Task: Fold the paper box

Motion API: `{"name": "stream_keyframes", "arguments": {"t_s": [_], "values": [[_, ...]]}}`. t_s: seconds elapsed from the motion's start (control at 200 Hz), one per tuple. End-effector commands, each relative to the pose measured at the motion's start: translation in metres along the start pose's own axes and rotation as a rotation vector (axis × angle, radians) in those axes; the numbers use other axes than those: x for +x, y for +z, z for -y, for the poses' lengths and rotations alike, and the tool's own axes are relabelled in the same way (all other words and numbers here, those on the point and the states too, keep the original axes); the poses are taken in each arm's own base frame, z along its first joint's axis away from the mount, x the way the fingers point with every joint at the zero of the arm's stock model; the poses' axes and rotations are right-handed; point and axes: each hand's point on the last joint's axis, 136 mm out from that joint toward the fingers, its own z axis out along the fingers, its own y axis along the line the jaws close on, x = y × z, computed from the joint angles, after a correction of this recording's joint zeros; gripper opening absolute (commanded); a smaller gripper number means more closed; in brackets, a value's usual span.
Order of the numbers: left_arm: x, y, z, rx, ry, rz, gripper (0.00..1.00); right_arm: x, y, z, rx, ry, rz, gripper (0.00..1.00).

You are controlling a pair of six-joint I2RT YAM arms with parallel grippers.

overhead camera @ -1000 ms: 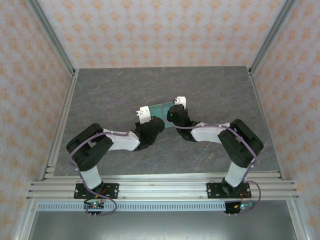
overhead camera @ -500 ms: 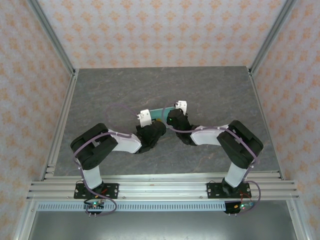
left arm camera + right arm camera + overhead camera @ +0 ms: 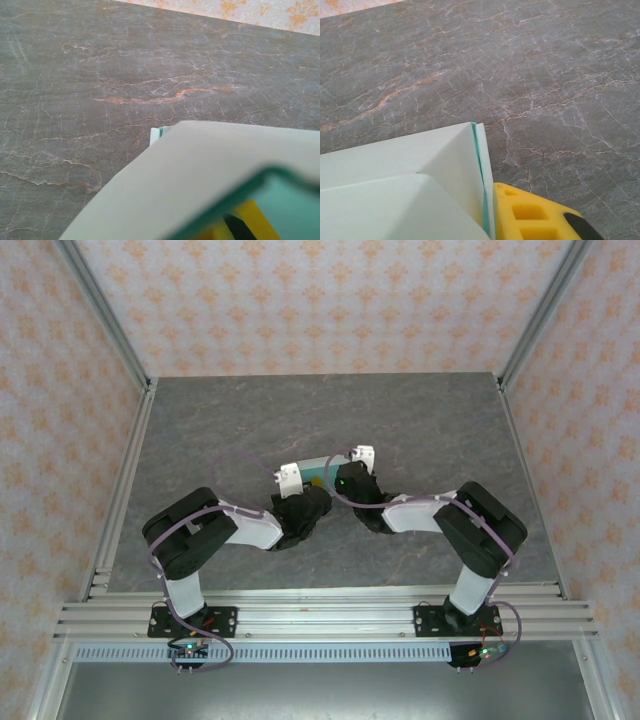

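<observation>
The paper box (image 3: 318, 469), pale mint card with teal edges, hangs just above the grey table between my two grippers in the top view. My left gripper (image 3: 290, 479) is shut on its left end. In the left wrist view a blurred panel of the box (image 3: 200, 170) covers the jaws, with a yellow finger (image 3: 248, 216) peeking out beneath. My right gripper (image 3: 358, 458) is at the box's right end. There, folded panels of the box (image 3: 395, 185) rest against one yellow finger (image 3: 535, 215); the other finger is hidden behind the card.
The grey marbled table (image 3: 200, 430) spreads out around the arms, walled by patterned panels and metal posts (image 3: 100, 310). An aluminium rail (image 3: 320, 615) runs along the near edge at the arm bases.
Both grippers have carried the box a little nearer and lower. The left forearm has shifted right.
</observation>
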Motion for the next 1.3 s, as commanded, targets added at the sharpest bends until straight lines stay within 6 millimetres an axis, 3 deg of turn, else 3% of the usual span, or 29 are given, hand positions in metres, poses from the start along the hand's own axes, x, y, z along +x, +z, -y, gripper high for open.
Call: {"name": "stream_keyframes", "arguments": {"t_s": [0.0, 0.19, 0.44, 0.711, 0.841, 1.036, 1.156, 1.291], "values": [[0.014, 0.003, -0.044, -0.149, 0.123, 0.006, 0.0, 0.002, -0.006, 0.025, 0.096, -0.026, -0.026, 0.22], [0.012, 0.003, -0.043, -0.154, 0.132, 0.009, 0.0, 0.0, -0.009, 0.018, 0.065, -0.038, -0.049, 0.33], [0.009, 0.003, -0.04, -0.154, 0.135, 0.011, 0.0, 0.014, -0.017, 0.008, -0.015, -0.078, -0.139, 0.5], [0.007, 0.002, -0.038, -0.153, 0.136, 0.011, 0.0, 0.02, -0.039, 0.008, -0.073, -0.102, -0.197, 0.55], [0.005, 0.002, -0.036, -0.149, 0.14, 0.013, 0.0, 0.003, -0.057, 0.009, -0.081, -0.133, -0.185, 0.56], [0.003, 0.001, -0.034, -0.146, 0.144, 0.014, 0.0, -0.053, -0.079, -0.005, -0.171, -0.09, -0.161, 0.6], [0.003, 0.0, -0.033, -0.142, 0.148, 0.014, 0.0, -0.08, -0.075, -0.018, -0.221, -0.044, -0.221, 0.62], [0.003, 0.0, -0.032, -0.138, 0.145, 0.014, 0.0, -0.097, -0.059, -0.029, -0.237, -0.018, -0.286, 0.63]]}}
